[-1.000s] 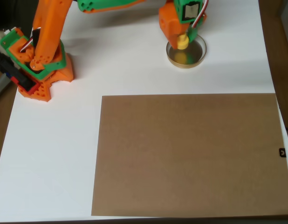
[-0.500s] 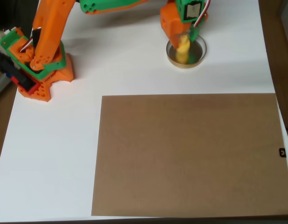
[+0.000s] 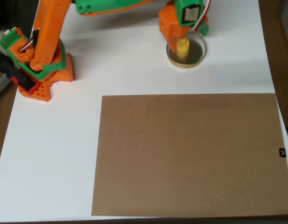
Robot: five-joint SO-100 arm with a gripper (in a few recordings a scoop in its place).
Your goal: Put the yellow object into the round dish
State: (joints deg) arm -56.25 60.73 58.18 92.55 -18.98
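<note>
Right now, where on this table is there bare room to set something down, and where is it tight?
Free: the brown sheet is bare all over, and so is the white table left of it, below the arm's base. A bare strip also runs between base and round dish. Crowded: the top right, where the gripper hangs over the dish with the yellow object in it.

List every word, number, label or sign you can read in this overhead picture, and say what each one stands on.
No text can be read.
Small black tag with a pale mark at the right edge, beside the brown board: too small and blurred to read.
White patch on the arm's green housing above the round dish: no legible print.
</note>
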